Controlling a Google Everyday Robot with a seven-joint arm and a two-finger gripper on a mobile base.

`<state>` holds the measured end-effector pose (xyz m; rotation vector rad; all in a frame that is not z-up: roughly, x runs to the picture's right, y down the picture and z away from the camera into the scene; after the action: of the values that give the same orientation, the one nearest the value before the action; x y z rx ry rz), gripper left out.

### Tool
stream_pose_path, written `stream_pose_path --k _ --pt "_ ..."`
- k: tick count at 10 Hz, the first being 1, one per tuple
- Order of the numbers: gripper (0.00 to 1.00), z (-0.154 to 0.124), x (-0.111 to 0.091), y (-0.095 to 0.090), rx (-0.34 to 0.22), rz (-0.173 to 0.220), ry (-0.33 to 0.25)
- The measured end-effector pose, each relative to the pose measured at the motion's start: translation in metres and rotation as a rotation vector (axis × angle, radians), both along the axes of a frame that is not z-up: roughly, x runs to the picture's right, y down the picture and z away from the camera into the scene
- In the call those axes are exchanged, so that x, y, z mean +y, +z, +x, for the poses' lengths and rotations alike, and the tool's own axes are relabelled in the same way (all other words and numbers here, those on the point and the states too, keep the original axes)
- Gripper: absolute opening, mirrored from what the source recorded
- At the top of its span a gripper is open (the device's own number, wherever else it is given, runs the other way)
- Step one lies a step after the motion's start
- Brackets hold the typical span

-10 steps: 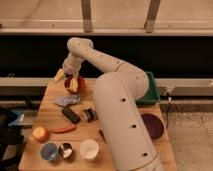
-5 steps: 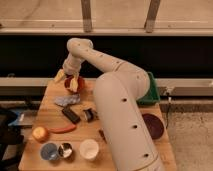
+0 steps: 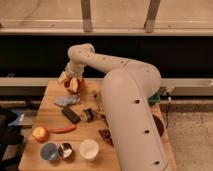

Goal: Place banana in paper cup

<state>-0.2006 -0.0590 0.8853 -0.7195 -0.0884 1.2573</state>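
Observation:
My gripper [image 3: 70, 83] is low over the far left corner of the wooden table [image 3: 50, 117], at the end of the white arm. A pale yellow piece that looks like the banana [image 3: 63, 77] is right at the gripper, with something red-orange beside it. The gripper is open and does not hold it. The white paper cup [image 3: 89, 148] stands upright at the front edge of the table, well away from the gripper.
A blue cup [image 3: 48, 150] and a shiny metal cup [image 3: 65, 149] stand left of the paper cup. An orange fruit [image 3: 40, 133], a long red pepper [image 3: 62, 129], a black bar [image 3: 70, 114], a small can [image 3: 89, 114] and a silvery bag [image 3: 67, 100] lie mid-table.
The gripper has barely moved; it stays at the far left corner of the table. The objects on the table are where they were.

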Motion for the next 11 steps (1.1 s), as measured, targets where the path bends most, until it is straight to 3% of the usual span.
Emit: stream_pose_path --k 2,6,9,10,11 --pt "0.80 -0.007 0.000 0.015 -0.038 -0.020 0.010" --pt "0.80 -0.012 0.007 0.038 -0.057 -0.061 0.026" --pt "0.79 -0.005 0.024 0.058 -0.060 -0.120 0.046" --pt "0.75 -0.004 0.026 0.061 -0.076 -0.135 0.061" --pt "0.64 0.001 0.031 0.068 -0.106 -0.157 0.083"
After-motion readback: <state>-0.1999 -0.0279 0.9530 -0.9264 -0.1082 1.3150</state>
